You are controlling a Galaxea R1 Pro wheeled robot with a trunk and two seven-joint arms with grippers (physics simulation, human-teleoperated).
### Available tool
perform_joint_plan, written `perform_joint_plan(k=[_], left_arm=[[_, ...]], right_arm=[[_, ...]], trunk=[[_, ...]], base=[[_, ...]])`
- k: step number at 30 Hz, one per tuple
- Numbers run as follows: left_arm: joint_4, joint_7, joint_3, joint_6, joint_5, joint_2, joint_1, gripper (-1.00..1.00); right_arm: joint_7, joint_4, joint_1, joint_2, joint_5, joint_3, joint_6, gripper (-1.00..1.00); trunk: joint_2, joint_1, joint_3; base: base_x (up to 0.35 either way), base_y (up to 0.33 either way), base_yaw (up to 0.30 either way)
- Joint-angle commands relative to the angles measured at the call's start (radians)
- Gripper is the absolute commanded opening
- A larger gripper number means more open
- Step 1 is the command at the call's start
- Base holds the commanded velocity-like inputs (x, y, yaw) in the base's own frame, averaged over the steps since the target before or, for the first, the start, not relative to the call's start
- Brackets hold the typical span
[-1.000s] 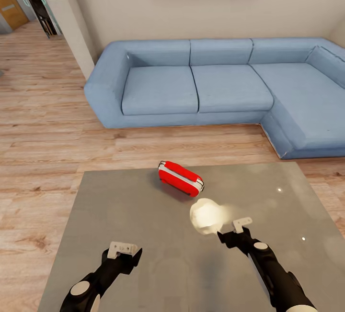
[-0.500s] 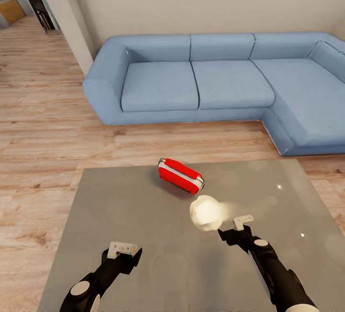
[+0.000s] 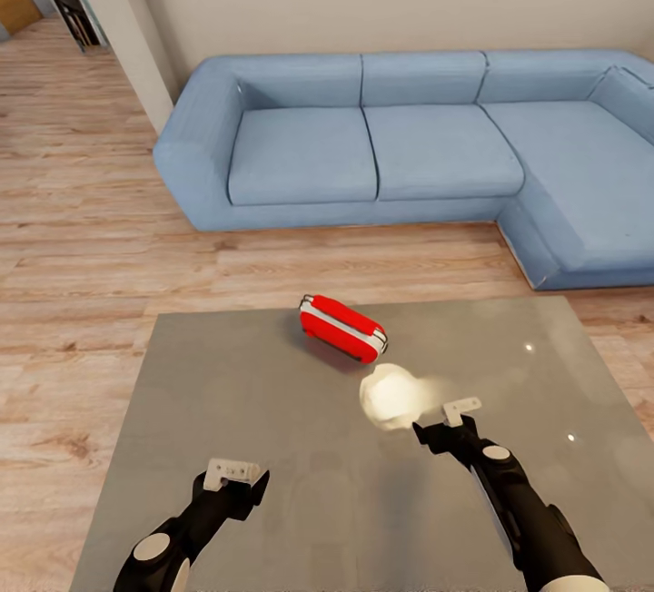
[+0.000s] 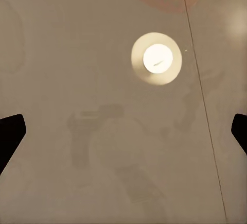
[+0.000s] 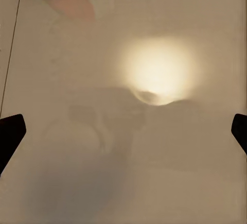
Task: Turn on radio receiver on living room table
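Both spread wide, left claw [image 3: 234, 472], right claw [image 3: 459, 418], empty above table [image 3: 272, 410], short of radio receiver [image 3: 342, 329]

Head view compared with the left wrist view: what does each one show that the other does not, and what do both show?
Head view: the red radio, the blue sofa, the wood floor and both grippers, left and right, over the table. Left wrist view: the left gripper's dark fingertips wide apart and a sharp round lamp reflection. Both: the glossy grey tabletop and that lamp glare.
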Motion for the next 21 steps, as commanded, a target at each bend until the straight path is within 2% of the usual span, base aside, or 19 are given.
perform_joint_plan(k=[1,21], left_arm=[[0.0,0.0,0.0,0.0,0.0,0.0,0.0,1.0],[0.0,0.0,0.0,0.0,0.001,0.0,0.0,1.0]], right_arm=[[0.0,-0.009,0.0,0.0,0.001,0.0,0.0,1.0],[-0.002,-0.033,0.0,0.0,0.002,0.002,-0.001,1.0]], trunk=[[0.0,0.0,-0.002],[0.0,0.0,-0.034]], base=[[0.0,0.0,0.0],[0.0,0.0,0.0]])
